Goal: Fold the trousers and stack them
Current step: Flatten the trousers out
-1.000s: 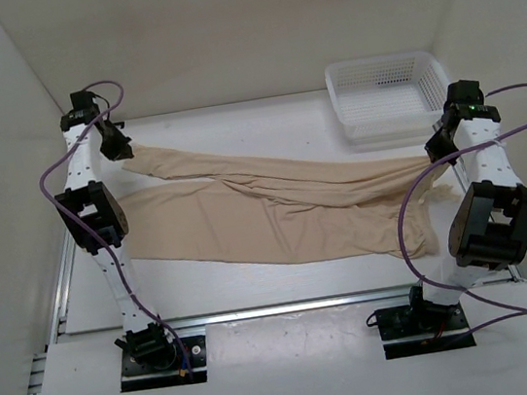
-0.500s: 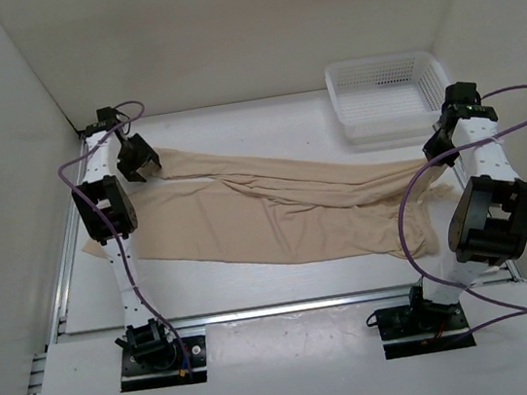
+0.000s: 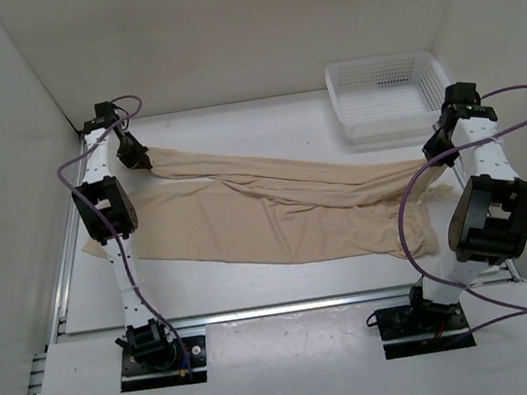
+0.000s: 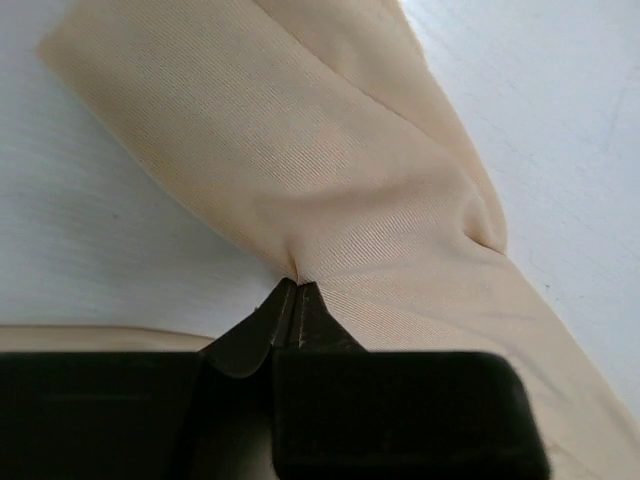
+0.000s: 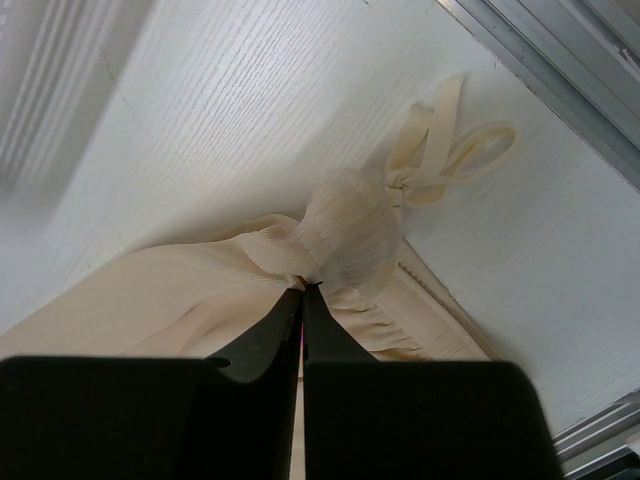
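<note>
The beige trousers (image 3: 275,206) lie stretched across the table, legs pointing left, waist at the right. My left gripper (image 3: 141,163) is shut on the cuff end of the far leg (image 4: 330,190) at the back left, the fabric pinched between its tips. My right gripper (image 3: 432,160) is shut on the gathered waistband (image 5: 350,235) at the right side; a drawstring bow (image 5: 450,150) hangs beside it. The near leg's cuff (image 3: 94,247) lies flat on the table at the left, partly under the left arm.
A white mesh basket (image 3: 389,96) stands at the back right, just behind the right arm. White walls close in the table on the left, back and right. A metal rail (image 3: 289,307) runs along the near edge.
My left gripper moved right from the far-left corner, then settled back a little, and has closed on the far leg's cuff. The right gripper and waist stayed put.
</note>
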